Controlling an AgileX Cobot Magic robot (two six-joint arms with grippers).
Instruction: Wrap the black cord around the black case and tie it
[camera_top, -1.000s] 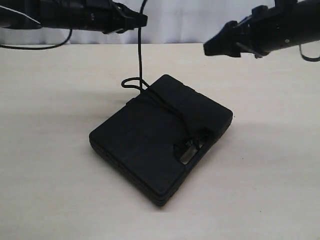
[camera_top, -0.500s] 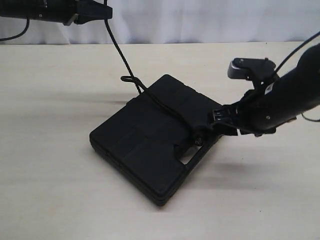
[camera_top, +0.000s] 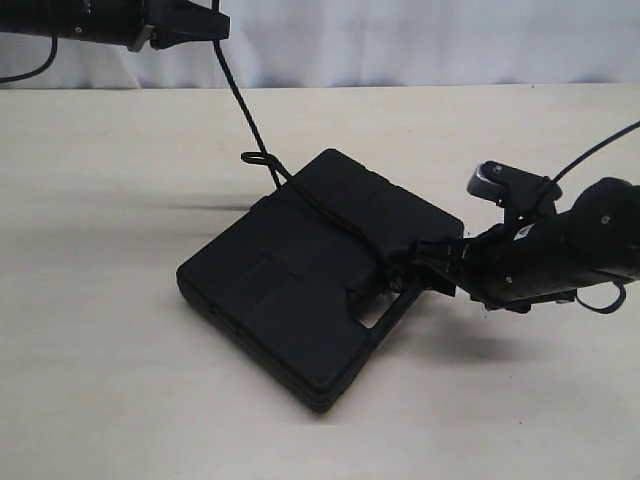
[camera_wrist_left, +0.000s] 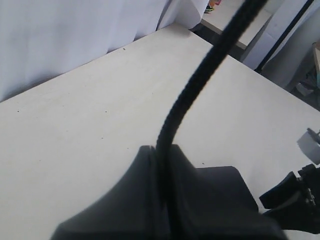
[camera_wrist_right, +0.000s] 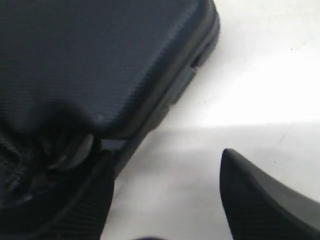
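Note:
The black case (camera_top: 290, 285) lies flat on the pale table (camera_top: 120, 330), its handle slot (camera_top: 372, 312) at the near right. The black cord (camera_top: 240, 100) slants down from my left gripper (camera_top: 215, 24), which hangs high at the back left and is shut on it. The cord makes a small loop at the case's far corner, then crosses the lid toward the slot. In the left wrist view the cord (camera_wrist_left: 200, 85) rises from between the closed fingers (camera_wrist_left: 190, 200). My right gripper (camera_top: 425, 262) sits low against the case's right edge, open. In the right wrist view only bare table shows between its fingers (camera_wrist_right: 260, 200), beside the case (camera_wrist_right: 100, 60).
A white curtain (camera_top: 400, 40) hangs behind the table. The right arm's thin cable (camera_top: 595, 150) arcs up at the right. Beyond the table's far edge the left wrist view shows another surface (camera_wrist_left: 235, 25).
My right arm has come down from high at the right to the case's right edge. My left gripper has carried the cord to the left, so it now slants.

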